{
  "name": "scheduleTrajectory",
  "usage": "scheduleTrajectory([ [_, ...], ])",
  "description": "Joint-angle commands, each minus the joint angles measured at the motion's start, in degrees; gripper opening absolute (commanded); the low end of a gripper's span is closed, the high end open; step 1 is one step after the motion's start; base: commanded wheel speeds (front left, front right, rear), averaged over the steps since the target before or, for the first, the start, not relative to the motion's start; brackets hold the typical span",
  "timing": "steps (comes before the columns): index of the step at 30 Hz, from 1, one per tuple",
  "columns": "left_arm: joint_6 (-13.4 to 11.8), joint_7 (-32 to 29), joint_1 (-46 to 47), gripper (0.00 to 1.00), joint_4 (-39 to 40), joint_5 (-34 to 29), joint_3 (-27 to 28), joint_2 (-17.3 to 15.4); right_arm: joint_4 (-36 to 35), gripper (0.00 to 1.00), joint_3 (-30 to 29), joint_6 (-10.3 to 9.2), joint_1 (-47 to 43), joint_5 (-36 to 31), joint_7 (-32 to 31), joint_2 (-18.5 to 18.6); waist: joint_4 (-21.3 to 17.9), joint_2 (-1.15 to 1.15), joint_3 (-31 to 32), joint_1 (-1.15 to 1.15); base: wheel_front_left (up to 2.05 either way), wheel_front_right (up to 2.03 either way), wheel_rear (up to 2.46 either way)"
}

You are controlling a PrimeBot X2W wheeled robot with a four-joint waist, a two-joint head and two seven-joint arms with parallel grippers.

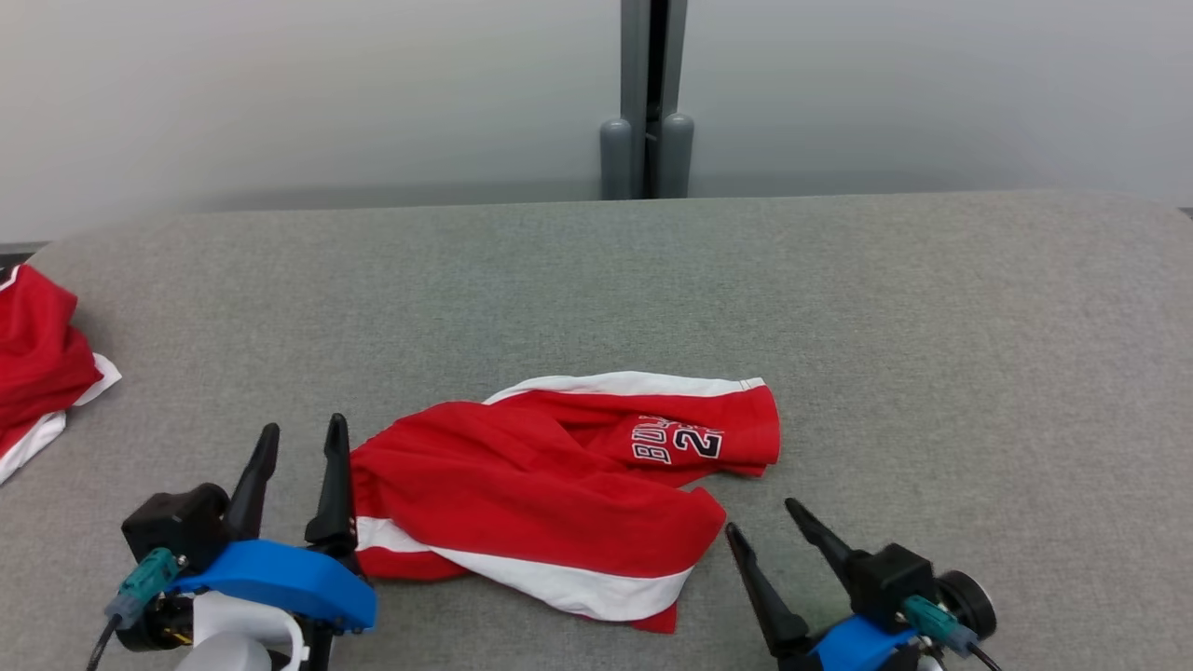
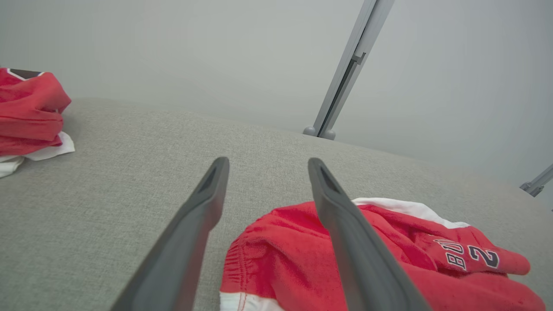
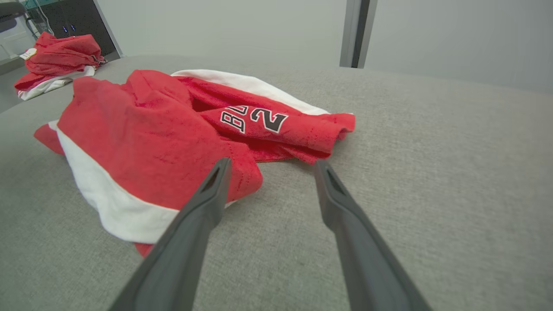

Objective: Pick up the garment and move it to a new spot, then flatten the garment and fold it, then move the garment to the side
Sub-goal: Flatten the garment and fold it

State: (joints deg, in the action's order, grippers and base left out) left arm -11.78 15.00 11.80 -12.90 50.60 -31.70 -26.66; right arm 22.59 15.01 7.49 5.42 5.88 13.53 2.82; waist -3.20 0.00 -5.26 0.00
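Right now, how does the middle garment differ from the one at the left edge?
The middle garment lies spread low and rumpled; the left garment is bunched into a taller heap. The middle garment shows printed letters and a number; the left garment shows none. Both are red with white trim, on the grey table.

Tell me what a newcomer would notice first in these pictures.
A crumpled red garment with white trim lies in the middle of the grey table, its printed lettering showing. The left claw and right claw flank its near side, both open and empty. A second red pile sits at the table's far left edge.
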Motion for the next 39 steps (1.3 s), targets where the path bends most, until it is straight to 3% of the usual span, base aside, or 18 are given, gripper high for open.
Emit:
scheduleTrajectory([
  [1,0.1,0.2,-0.9,1.00,1.0,-1.1,0.7,0.7,1.1,1.00,1.2,0.01,1.6,-0.2,-1.0,0.4,0.8,0.00,-0.5,0.00,0.00,0.00,0.00],
  [8,1.1,0.2,-3.0,1.00,4.3,-6.0,1.7,4.4,7.7,1.00,9.0,0.01,9.1,5.4,-6.3,4.9,4.5,0.00,-1.5,0.00,0.00,0.00,0.00],
  [15,1.8,0.3,-3.8,1.00,4.4,-8.5,2.7,6.4,11.1,1.00,17.2,0.01,13.3,16.2,-9.4,7.2,6.5,0.00,-1.9,0.00,0.00,0.00,0.00],
  [16,2.0,0.2,-4.0,1.00,4.3,-8.6,2.8,6.5,11.4,0.89,18.1,0.01,13.6,17.8,-9.8,7.3,6.6,0.00,-1.9,0.00,0.00,0.00,0.00],
  [18,2.2,0.2,-4.3,1.00,4.1,-9.0,3.2,6.7,12.0,0.38,19.9,0.01,14.5,20.0,-10.2,7.9,6.5,0.00,-1.9,0.00,0.00,0.00,0.00],
  [20,2.2,0.2,-4.4,1.00,4.0,-9.3,3.4,7.0,12.4,0.00,21.1,0.01,15.3,21.4,-9.3,8.1,6.3,0.00,-2.0,0.00,0.00,0.00,0.00],
  [24,2.5,0.2,-4.4,1.00,3.8,-10.1,3.6,7.4,12.1,0.00,21.1,0.01,16.1,24.1,-6.0,8.1,5.3,0.00,-1.9,0.00,0.00,0.00,0.00],
  [29,2.8,0.2,-5.0,1.00,3.6,-10.7,4.0,8.1,10.3,0.00,17.1,0.01,14.7,24.6,-2.1,9.3,3.5,0.00,-1.5,0.00,0.00,0.00,0.00],
  [34,3.1,0.3,-5.6,1.00,3.5,-11.3,4.6,8.8,6.0,0.00,9.9,0.01,11.4,22.9,-1.9,10.6,1.8,0.00,-1.3,0.00,0.00,0.00,0.00],
  [39,3.6,0.3,-5.8,1.00,3.2,-11.9,4.9,9.4,0.2,0.00,-0.2,0.01,7.0,18.8,-7.0,9.1,1.1,0.00,-1.4,0.00,0.00,0.00,0.00],
])
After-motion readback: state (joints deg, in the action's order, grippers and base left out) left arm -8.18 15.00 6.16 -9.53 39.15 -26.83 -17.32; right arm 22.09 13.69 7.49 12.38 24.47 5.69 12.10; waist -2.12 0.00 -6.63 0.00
